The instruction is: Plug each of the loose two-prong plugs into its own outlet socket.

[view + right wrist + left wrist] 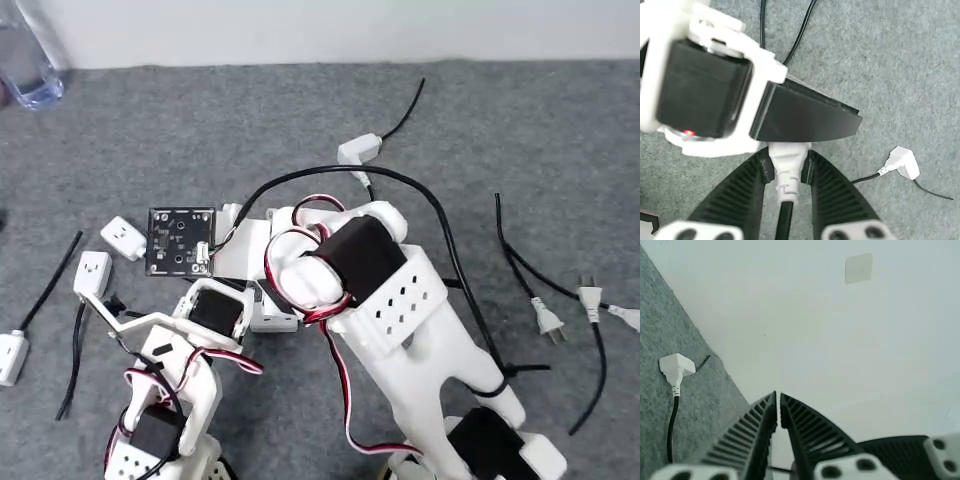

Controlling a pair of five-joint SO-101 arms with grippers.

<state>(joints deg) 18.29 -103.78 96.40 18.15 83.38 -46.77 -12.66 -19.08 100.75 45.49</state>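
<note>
One white plug (788, 175) sits pinched in the right hand (787, 164) above the grey worktop (900, 75); the left hand (778, 402) is closed, empty. The plug looks light, rigid, slick; hold the body, not the limp cord (783, 220).

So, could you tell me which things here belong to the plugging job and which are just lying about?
Job: white plug held in the right gripper; loose two-prong plugs; white sockets.
Lying about: clear bottle; wall plate.
</note>
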